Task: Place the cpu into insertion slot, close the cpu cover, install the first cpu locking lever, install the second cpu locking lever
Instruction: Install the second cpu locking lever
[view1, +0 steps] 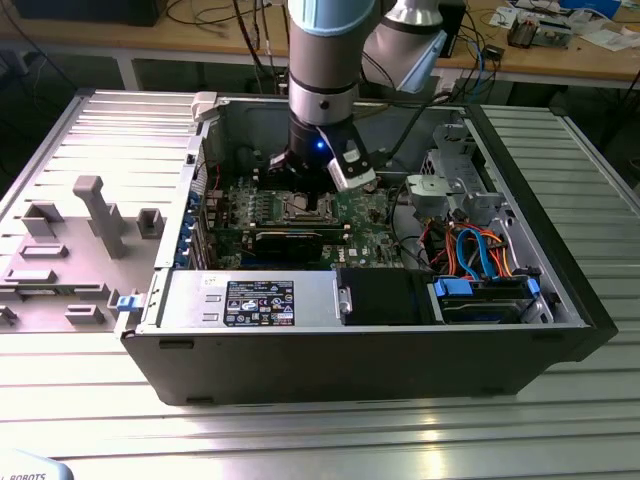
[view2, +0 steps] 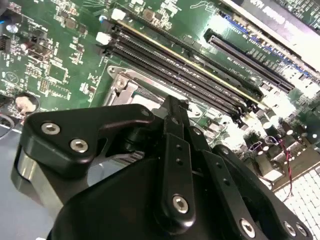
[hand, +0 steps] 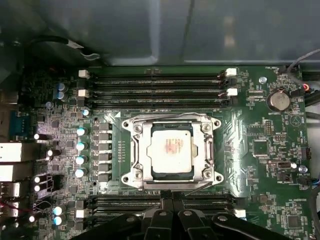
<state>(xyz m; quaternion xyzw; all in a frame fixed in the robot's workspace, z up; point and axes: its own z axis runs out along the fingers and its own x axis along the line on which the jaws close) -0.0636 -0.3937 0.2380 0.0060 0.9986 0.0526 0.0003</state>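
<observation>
With the cpu (hand: 171, 146) seated under the closed cover (hand: 142, 150), my fingers (hand: 171, 209) sat pressed together, empty, one lever still unlatched.

**Hidden and cut off around the socket**

In the second wrist view the gripper (view2: 172, 107) body blocks most of the insertion slot (view2: 131, 86), leaving one corner visible. In the first wrist view the frame edge cuts off the gripper (hand: 172, 202). In the exterior view the arm hides the slot's far side (view1: 308, 205).
</observation>
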